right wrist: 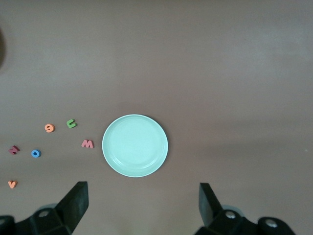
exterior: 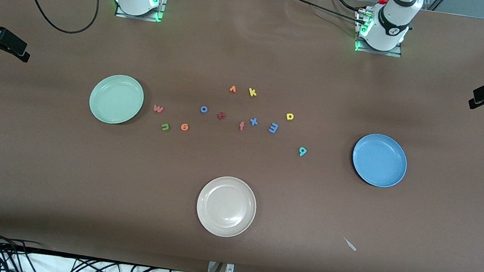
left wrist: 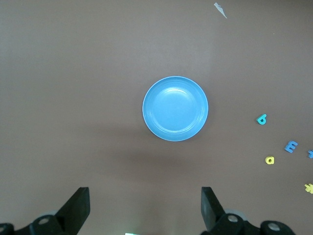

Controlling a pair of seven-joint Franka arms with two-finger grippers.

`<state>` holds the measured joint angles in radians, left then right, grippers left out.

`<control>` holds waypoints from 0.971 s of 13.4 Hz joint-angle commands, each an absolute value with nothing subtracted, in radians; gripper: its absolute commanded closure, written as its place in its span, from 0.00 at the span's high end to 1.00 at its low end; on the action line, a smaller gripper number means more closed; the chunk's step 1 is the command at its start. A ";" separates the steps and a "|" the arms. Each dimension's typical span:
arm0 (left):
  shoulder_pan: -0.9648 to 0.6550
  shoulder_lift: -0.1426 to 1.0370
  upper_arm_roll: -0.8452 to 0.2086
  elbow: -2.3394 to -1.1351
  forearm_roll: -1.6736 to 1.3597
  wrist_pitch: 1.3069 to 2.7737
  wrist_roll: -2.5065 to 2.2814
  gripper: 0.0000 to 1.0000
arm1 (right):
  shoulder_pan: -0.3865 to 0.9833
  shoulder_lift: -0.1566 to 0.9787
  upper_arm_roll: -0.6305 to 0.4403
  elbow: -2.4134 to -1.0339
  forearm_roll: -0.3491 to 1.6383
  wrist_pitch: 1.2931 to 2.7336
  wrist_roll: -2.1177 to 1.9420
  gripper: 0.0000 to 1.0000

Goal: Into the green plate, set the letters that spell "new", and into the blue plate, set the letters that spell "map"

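The green plate (exterior: pixel 116 99) (right wrist: pixel 135 145) lies empty toward the right arm's end of the table. Beside it lie the red-pink "w" (exterior: pixel 158 108) (right wrist: pixel 87 144), green "n" (exterior: pixel 165 126) (right wrist: pixel 71 123) and orange "e" (exterior: pixel 184 126) (right wrist: pixel 49 128). The blue plate (exterior: pixel 379 160) (left wrist: pixel 175 108) lies empty toward the left arm's end. Near it are the blue "m" (exterior: pixel 273 128) (left wrist: pixel 291 146), a yellow rounded letter (exterior: pixel 289 116) (left wrist: pixel 269 159) and a teal one (exterior: pixel 302 151) (left wrist: pixel 262 119). High over the table, my left gripper (left wrist: pixel 145 205) and right gripper (right wrist: pixel 142 200) hang open and empty.
A beige plate (exterior: pixel 226 206) sits nearer the front camera. Mid-table lie an orange "v" (exterior: pixel 232 89), yellow "k" (exterior: pixel 252 92), blue "o" (exterior: pixel 203 109), dark red letter (exterior: pixel 222 115), orange "f" (exterior: pixel 241 126) and blue "x" (exterior: pixel 253 121). A white scrap (exterior: pixel 350 244) lies near the front edge.
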<state>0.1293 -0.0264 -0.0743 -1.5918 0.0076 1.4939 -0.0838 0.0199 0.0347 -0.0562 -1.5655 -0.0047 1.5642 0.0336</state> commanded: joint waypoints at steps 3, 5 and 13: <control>0.138 -0.028 -0.078 -1.586 0.043 1.502 -0.072 1.00 | 0.018 0.028 -0.057 -1.572 0.008 1.563 0.040 1.00; 0.137 -0.015 -0.080 -1.585 0.032 1.523 -0.075 1.00 | 0.018 0.028 -0.057 -1.572 0.008 1.562 0.040 1.00; 0.041 0.136 -0.124 -1.583 0.029 1.508 -0.071 1.00 | 0.020 0.035 -0.052 -1.572 0.008 1.546 0.009 1.00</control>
